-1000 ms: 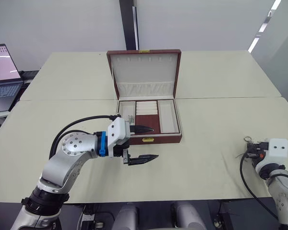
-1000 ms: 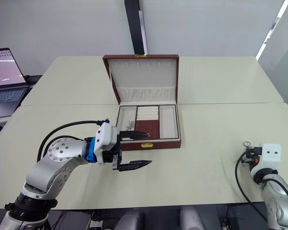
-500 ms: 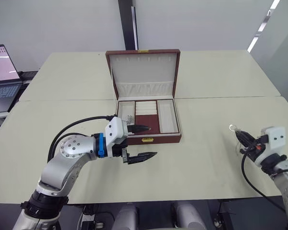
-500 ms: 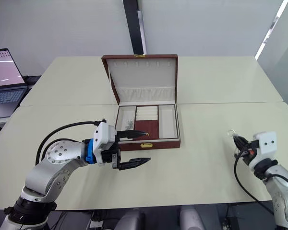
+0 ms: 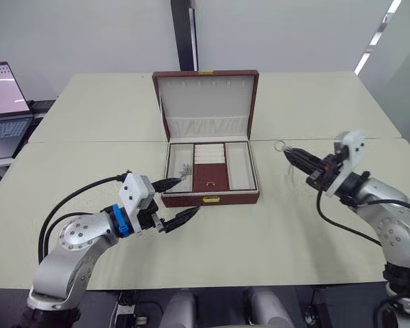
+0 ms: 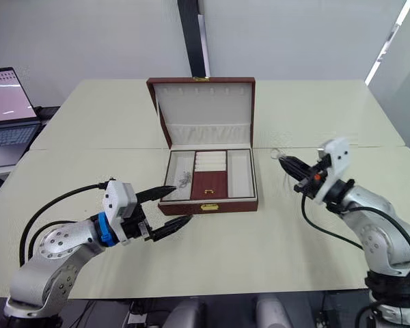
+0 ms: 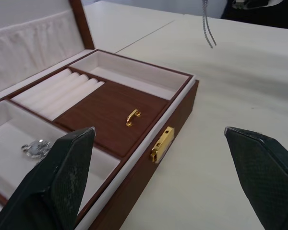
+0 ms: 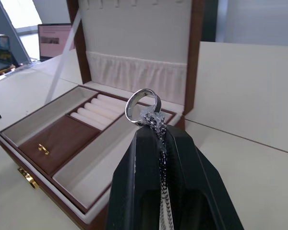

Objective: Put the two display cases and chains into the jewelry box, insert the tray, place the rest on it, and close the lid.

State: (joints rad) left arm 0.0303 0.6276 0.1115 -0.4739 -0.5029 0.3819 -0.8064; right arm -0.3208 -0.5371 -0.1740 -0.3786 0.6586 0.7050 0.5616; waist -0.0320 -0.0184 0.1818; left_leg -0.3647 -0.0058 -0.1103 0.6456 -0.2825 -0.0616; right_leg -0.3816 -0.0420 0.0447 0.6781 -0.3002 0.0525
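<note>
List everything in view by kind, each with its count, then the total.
jewelry box: 1
tray, set in the box: 1
chain, held in the right pincer: 1
silvery heap in the tray's left compartment: 1, pieces too small to count
laptop: 1
Total: 5

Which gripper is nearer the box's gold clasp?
Left. The left gripper sits just off the clasp at the box's front; the right gripper hangs beyond the box's right side.
</note>
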